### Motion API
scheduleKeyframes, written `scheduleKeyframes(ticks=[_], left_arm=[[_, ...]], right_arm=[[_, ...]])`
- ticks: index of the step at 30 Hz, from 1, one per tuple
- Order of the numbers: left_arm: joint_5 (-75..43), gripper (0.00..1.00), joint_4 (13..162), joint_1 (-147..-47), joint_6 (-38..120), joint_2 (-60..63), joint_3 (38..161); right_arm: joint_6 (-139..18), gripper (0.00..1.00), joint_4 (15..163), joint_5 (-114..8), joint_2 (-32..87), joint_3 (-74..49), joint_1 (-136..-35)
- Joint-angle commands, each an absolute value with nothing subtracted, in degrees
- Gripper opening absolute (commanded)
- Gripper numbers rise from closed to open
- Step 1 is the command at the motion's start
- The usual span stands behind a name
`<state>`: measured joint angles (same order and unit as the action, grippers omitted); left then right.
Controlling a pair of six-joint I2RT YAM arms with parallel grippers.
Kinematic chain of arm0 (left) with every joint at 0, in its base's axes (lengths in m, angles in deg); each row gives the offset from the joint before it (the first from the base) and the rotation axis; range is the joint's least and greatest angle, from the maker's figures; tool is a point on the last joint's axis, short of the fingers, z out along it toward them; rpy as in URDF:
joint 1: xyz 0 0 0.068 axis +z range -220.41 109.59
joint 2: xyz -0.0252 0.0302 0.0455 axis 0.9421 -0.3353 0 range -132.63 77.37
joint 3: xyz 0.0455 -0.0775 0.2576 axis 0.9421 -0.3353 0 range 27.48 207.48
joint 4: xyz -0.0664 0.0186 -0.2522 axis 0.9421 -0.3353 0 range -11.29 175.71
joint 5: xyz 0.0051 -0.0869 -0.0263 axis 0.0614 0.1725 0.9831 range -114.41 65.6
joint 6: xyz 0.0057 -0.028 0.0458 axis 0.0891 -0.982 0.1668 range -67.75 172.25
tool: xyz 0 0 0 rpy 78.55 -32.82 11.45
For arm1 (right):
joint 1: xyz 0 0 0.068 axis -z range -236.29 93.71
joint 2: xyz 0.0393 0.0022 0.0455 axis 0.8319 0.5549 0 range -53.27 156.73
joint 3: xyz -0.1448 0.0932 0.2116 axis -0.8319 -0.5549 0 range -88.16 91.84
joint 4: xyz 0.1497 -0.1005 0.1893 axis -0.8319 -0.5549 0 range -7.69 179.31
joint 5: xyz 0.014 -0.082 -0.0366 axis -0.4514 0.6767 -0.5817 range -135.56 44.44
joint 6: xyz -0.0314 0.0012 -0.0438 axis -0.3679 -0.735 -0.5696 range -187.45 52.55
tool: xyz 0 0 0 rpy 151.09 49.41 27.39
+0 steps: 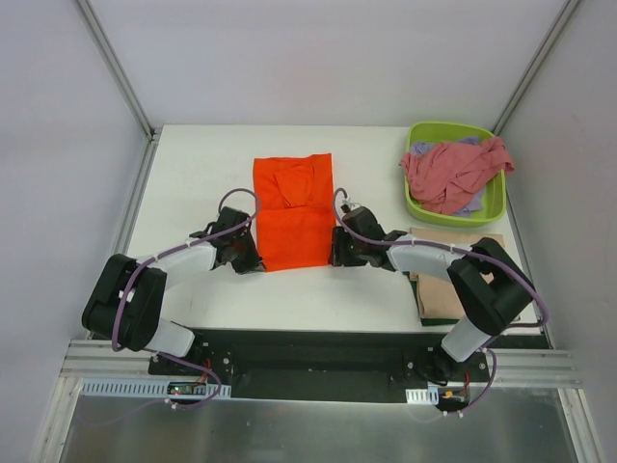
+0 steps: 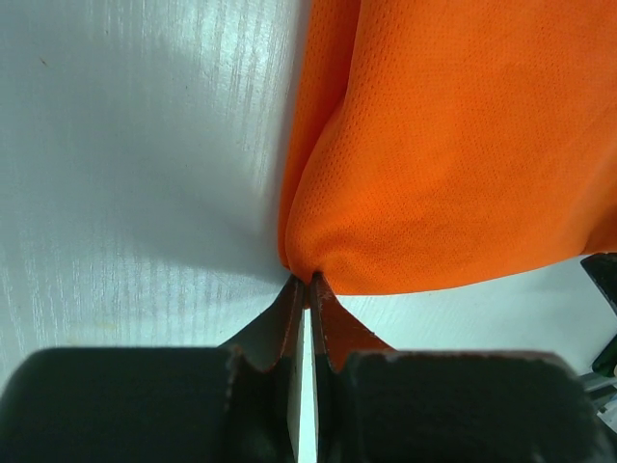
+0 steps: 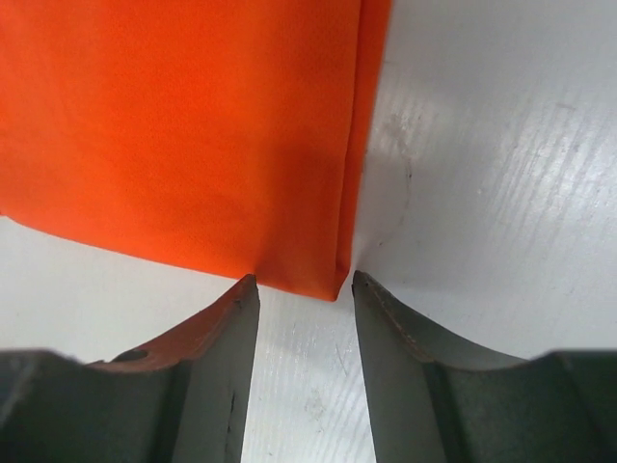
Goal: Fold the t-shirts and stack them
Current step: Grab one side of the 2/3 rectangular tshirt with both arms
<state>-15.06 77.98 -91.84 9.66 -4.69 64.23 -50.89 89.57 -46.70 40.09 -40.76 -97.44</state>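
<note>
The bright orange t-shirt (image 1: 292,212) lies folded into a long strip in the middle of the white table, a sleeve turned over its upper part. My left gripper (image 1: 253,258) is at its near left corner. In the left wrist view the left gripper (image 2: 307,278) is shut, pinching that corner of orange cloth (image 2: 453,145). My right gripper (image 1: 335,253) is at the near right corner. Its jaws (image 3: 303,280) stand open on the table, with the shirt's folded corner (image 3: 328,280) just between the fingertips.
A lime-green tub (image 1: 443,126) at the back right holds a crumpled dusty pink shirt (image 1: 448,172) over a lavender one (image 1: 470,204). A folded tan shirt (image 1: 439,289) lies near the right front edge, partly behind my right arm. Grey walls enclose the table.
</note>
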Motion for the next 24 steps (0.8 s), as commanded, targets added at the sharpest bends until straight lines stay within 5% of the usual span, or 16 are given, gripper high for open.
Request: scheduleKeyframes(ticks=[1, 4, 11, 24], left_arm=[[-18.34, 0.0, 76.13, -92.29, 10.68, -3.93, 62.98], [-18.25, 0.0, 76.13, -92.29, 10.68, -4.02, 63.16], [-17.11, 0.0, 75.78, -92.29, 11.21, -1.39, 62.2], [-11.48, 0.0, 61.12, -92.29, 10.76, 35.59, 55.95]], right_arm=[[-47.59, 0.46, 86.51, -41.43, 42.26, -39.29, -97.6], [-46.71, 0.38, 85.1, -40.9, 42.97, -38.85, -97.6], [-45.91, 0.01, 84.22, -47.02, 40.25, -40.08, -98.92], [-47.49, 0.01, 70.97, -76.57, 23.38, -40.53, -104.89]])
